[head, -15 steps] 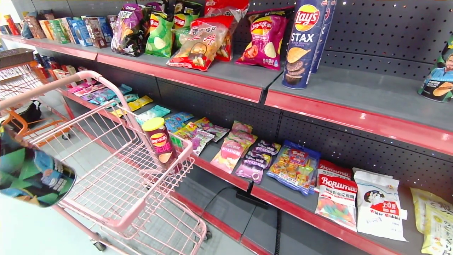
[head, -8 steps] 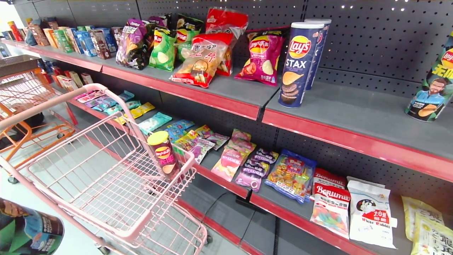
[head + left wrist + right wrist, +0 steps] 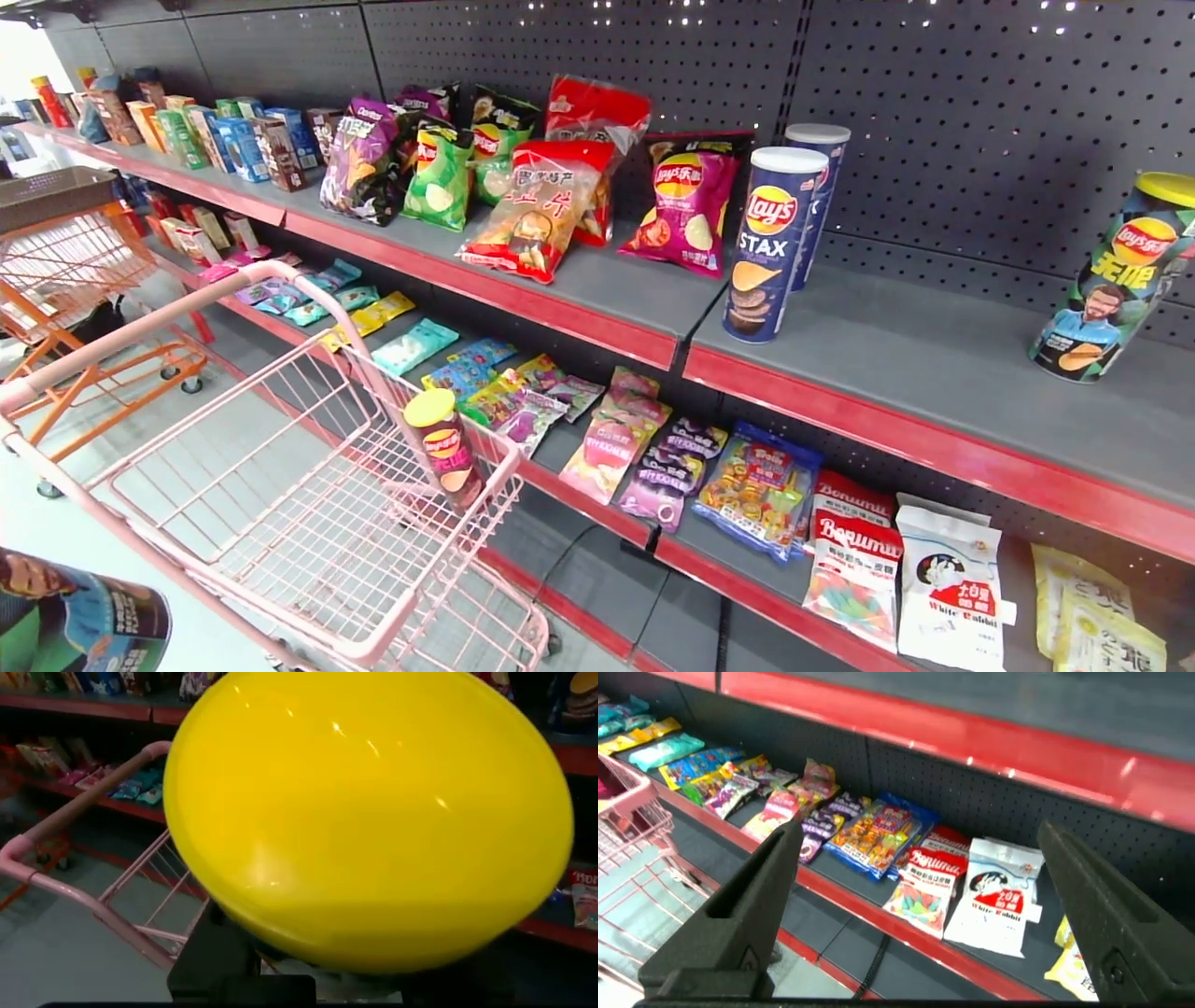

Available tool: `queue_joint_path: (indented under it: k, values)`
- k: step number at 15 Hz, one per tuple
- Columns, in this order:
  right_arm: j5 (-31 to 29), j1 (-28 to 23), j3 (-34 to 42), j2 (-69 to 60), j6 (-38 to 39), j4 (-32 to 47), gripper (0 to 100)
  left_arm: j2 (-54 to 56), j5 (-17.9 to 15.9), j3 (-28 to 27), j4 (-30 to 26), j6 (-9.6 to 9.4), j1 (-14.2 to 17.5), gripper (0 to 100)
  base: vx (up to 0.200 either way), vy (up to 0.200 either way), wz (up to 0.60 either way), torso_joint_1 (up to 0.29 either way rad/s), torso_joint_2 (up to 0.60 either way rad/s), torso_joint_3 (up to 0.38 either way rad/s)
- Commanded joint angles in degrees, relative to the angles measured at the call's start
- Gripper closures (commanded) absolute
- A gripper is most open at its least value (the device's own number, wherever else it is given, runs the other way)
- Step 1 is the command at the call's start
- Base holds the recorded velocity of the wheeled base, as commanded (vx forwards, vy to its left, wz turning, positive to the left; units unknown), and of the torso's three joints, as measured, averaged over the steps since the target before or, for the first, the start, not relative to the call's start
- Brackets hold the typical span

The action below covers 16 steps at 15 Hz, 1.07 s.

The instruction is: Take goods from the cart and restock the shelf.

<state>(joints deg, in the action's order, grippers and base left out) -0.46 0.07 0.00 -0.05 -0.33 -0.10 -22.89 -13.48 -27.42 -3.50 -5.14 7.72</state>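
Left gripper (image 3: 229,966) clamped the can (image 3: 75,611), eight o'clock from the cart (image 3: 140,332); right gripper (image 3: 922,840) gaped apart.

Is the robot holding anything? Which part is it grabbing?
Yes. The left gripper holds a chip can, somewhere on its side below the yellow lid; the lid hides the exact spot. The right gripper is open and empty.

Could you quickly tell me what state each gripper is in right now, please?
Left gripper: shut on the yellow-lidded chip can.
Right gripper: open, empty.
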Motion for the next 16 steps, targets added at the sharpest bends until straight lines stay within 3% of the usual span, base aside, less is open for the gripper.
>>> queue_joint_path:
  k: [1,4,10,16]
  values:
    - [-0.1,0.0,0.0,0.0,0.0,0.0,0,0.5,0.1,0.1,0.0,-0.39,0.0,100,0.0,0.0,0.0,0.217,-0.52,-0.32]
    - [-0.1,0.0,0.0,0.0,-0.1,0.0,0,0.5,-1.6,0.7,-0.2,-3.12,-0.1,100,0.0,0.0,-0.6,0.142,-0.35,-0.209]
    - [-0.1,0.0,0.0,0.0,-0.1,0.0,0,0.7,0.2,2.1,-0.3,-3.47,0.0,100,0.0,0.0,-0.6,0.019,-0.02,-0.015]
    - [-0.1,0.0,0.0,0.0,-0.1,0.0,0,1.4,-0.1,3.7,-0.6,-3.38,0.0,100,0.0,0.0,-0.6,0.004,0.0,0.003]
